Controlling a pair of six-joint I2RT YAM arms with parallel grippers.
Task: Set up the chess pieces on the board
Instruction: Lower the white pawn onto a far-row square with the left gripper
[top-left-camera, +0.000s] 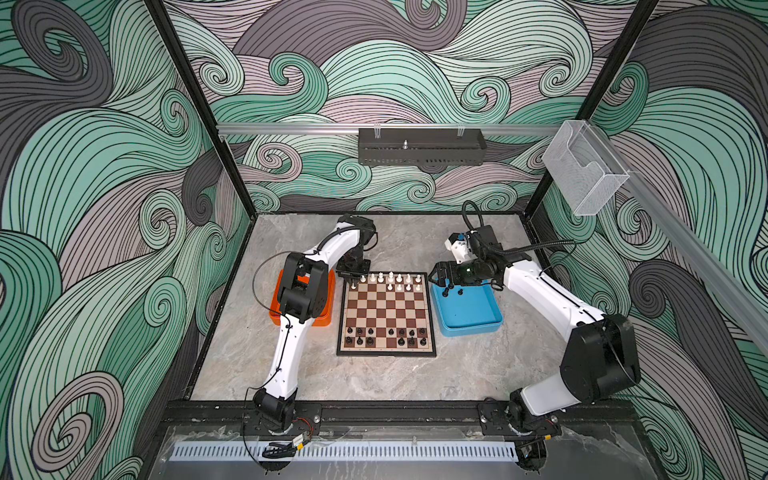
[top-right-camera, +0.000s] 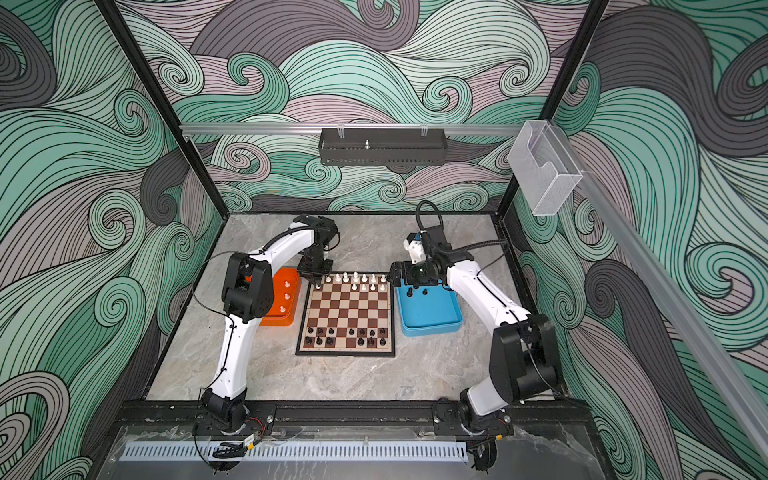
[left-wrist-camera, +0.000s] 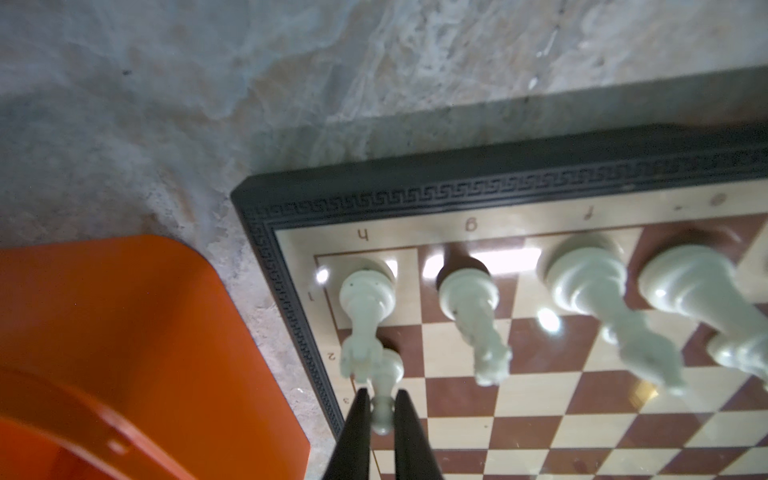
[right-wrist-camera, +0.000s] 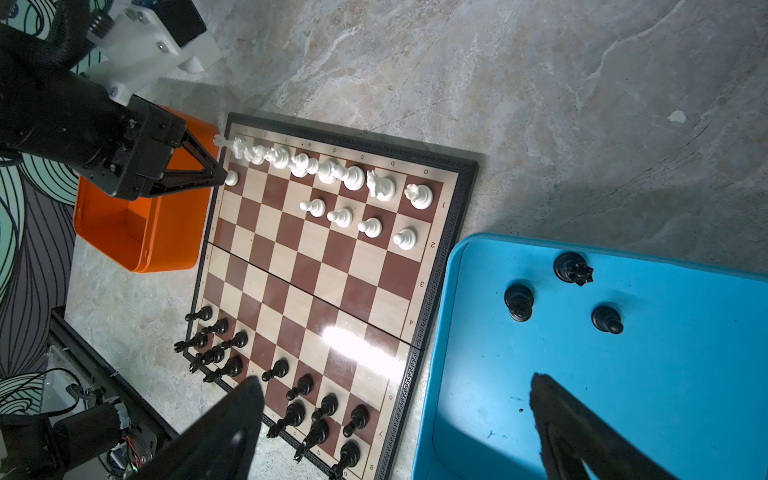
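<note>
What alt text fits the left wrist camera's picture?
The left gripper pinches a small white plastic pawn at the corner of a brown-and-cream checked chessboard, beside a row of taller white chess pieces. An orange plastic tray sits nearby on the grey marbled tabletop.

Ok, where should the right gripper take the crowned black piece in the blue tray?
Pinch the slim neck under its crown, descending from above: the crowned black piece appears upright in the blue tray, with clear space toward both neighbouring black pieces. The right gripper is open.
</note>
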